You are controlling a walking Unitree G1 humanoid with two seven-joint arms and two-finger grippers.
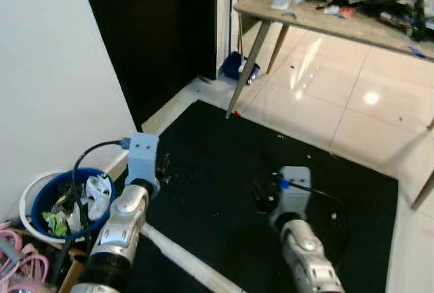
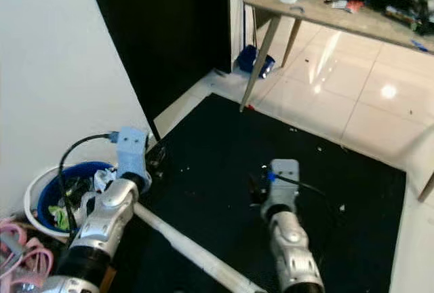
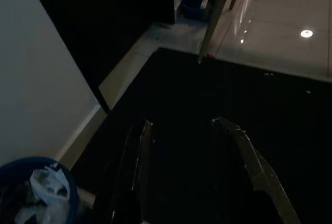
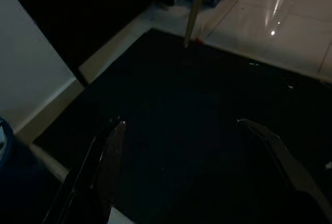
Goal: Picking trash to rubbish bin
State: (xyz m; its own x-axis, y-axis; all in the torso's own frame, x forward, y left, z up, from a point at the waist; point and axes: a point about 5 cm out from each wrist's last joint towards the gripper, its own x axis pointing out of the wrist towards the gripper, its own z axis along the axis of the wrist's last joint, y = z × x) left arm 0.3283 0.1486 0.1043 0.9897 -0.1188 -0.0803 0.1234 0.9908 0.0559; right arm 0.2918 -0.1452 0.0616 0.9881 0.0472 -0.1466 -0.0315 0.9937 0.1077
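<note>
Blue rubbish bin [image 1: 51,194] stands at the far left by the white wall, with crumpled trash [image 1: 95,194] lying inside it. Just beside it, over the black mat [image 1: 224,164], the left hand [image 3: 189,146] hangs released and empty. Farther right, the right hand [image 4: 199,151] is likewise spread, holding nothing. A cluttered worktop [image 1: 352,22] stands beyond.

No readable text, label, brand, number or sign on anything here.
</note>
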